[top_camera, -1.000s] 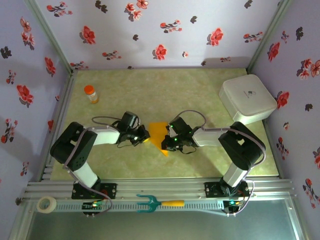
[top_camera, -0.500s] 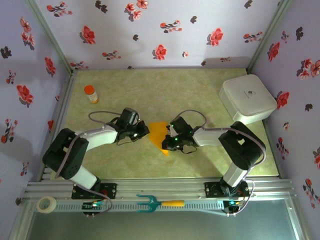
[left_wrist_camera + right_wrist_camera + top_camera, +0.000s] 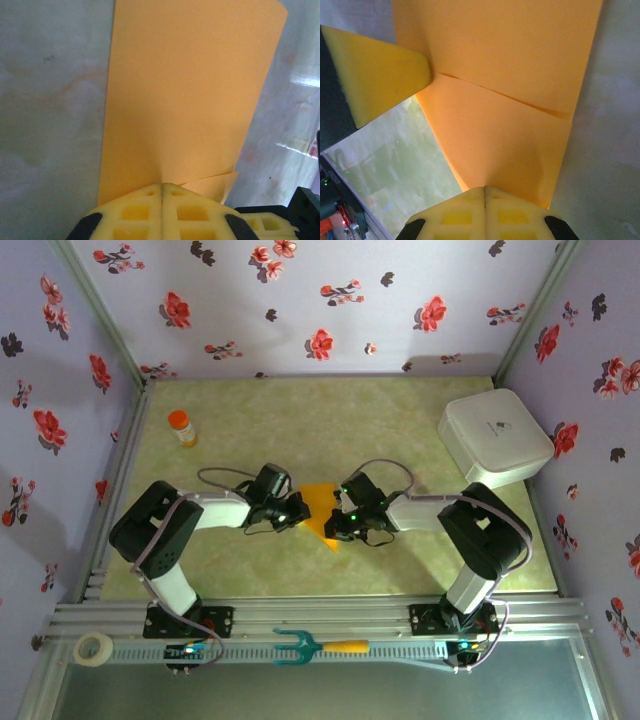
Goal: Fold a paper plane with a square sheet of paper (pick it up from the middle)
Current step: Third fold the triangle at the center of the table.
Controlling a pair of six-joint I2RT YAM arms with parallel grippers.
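Note:
The square sheet of paper is orange-yellow and lies folded into a pointed, layered shape on the green table between my two grippers. My left gripper is shut, with its tip resting on the paper's left part. In the left wrist view, the left gripper has its yellow fingers closed flat together, and a lower layer peeks out on the right. My right gripper is shut too. In the right wrist view its tip presses the near edge of the paper, where a crease runs across. The left gripper's fingertip touches the left edge.
A small orange-capped bottle stands at the back left. A white box sits at the back right. A teal fork with an orange handle and a tape roll lie on the front rail. Flowered walls close in three sides.
My left gripper, still shut, has pulled back a little and then slid right onto the paper, covering its left part. The right gripper has stayed in place.

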